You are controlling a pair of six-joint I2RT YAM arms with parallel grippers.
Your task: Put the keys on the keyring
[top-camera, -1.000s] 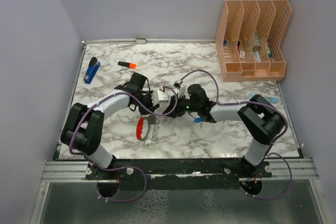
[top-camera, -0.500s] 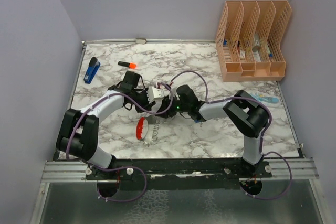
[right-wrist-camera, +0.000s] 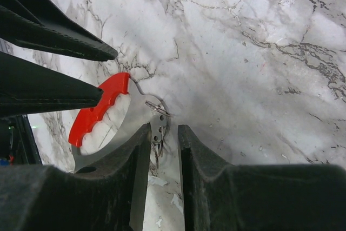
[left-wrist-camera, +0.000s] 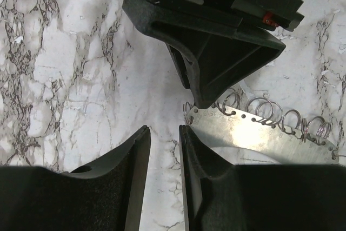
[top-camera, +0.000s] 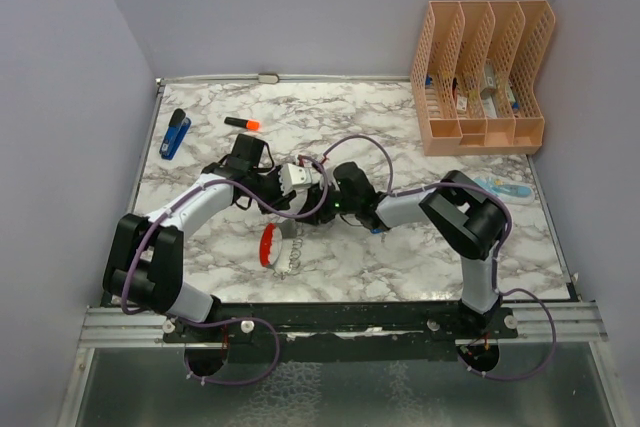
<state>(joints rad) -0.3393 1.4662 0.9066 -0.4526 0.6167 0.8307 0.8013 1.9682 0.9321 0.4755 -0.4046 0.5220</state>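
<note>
The keyring (top-camera: 268, 246) lies flat on the marble table, a red crescent with a silvery plate beside it. In the right wrist view the red crescent (right-wrist-camera: 97, 113) and the silver end with small wire rings (right-wrist-camera: 160, 124) sit just at my right gripper (right-wrist-camera: 164, 128), which is open, the silver end between its tips. My left gripper (left-wrist-camera: 164, 129) is open a narrow gap over bare marble, the silver plate (left-wrist-camera: 254, 131) just right of it. Both grippers meet above the keyring, left (top-camera: 296, 207) and right (top-camera: 314, 213). A blue-headed key (top-camera: 377, 229) lies under the right forearm.
A dark-blue stapler (top-camera: 176, 133) and an orange-and-black marker (top-camera: 242, 124) lie at the back left. A peach file organiser (top-camera: 480, 77) stands at the back right. A pale blue object (top-camera: 505, 188) lies near the right edge.
The right gripper has shifted left, toward the keyring's upper end, and closed in on the left one. The keyring and the blue key have not moved.
</note>
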